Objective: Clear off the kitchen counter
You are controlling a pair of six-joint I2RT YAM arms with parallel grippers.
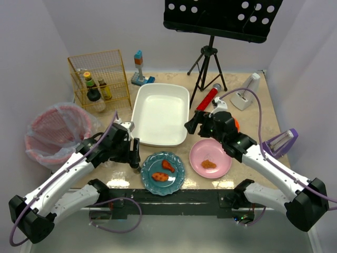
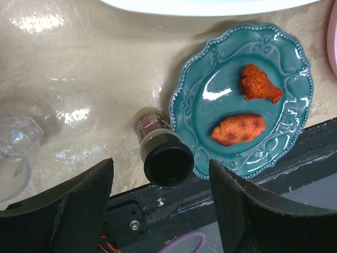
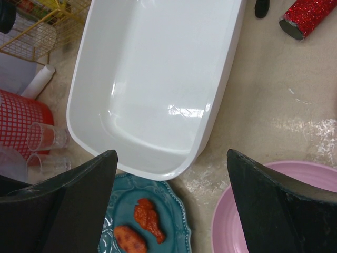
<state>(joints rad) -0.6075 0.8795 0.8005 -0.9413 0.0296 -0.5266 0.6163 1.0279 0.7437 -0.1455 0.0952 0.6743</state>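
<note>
Both wrist cams are filled along the bottom by their own black fingers, so that gets noted first. The left gripper (image 2: 160, 162) is held with its fingers spread wide, with a spice jar (image 2: 158, 145) sat in the gap, clear of both. The right gripper (image 3: 172, 154) is spread just as wide above the near corner of the tub.

Rest is listed big to small:

- The kitchen counter (image 1: 268, 116) is stretched under nearly everything, from the arm bases back to the wall.
- A black music stand (image 1: 221, 18) on a tripod is parked at the back.
- A white tub (image 1: 160, 113) is set lengthwise mid-counter.
- A red mesh bin (image 1: 52, 134), lined with a clear bag, is seen off the left edge.
- A yellow wire basket (image 1: 113, 66) is placed back left, with three bottles (image 1: 92, 89) stood inside.
- A teal plate (image 1: 179, 175) and a pink plate (image 1: 200, 153) are laid side by side along the near edge, close but apart.
- A red glittery tube (image 1: 209, 97) is laid just right of the tub.
- Clear plastic cups (image 3: 45, 136) are spotted left of the tub.
- The black-capped spice jar is found right at the teal plate's left rim. Actual contact can't be told.
- A fried drumstick (image 2: 259, 84) and a nugget (image 2: 238, 129) are served on the teal plate, and one orange piece (image 1: 209, 164) on the pink.
</note>
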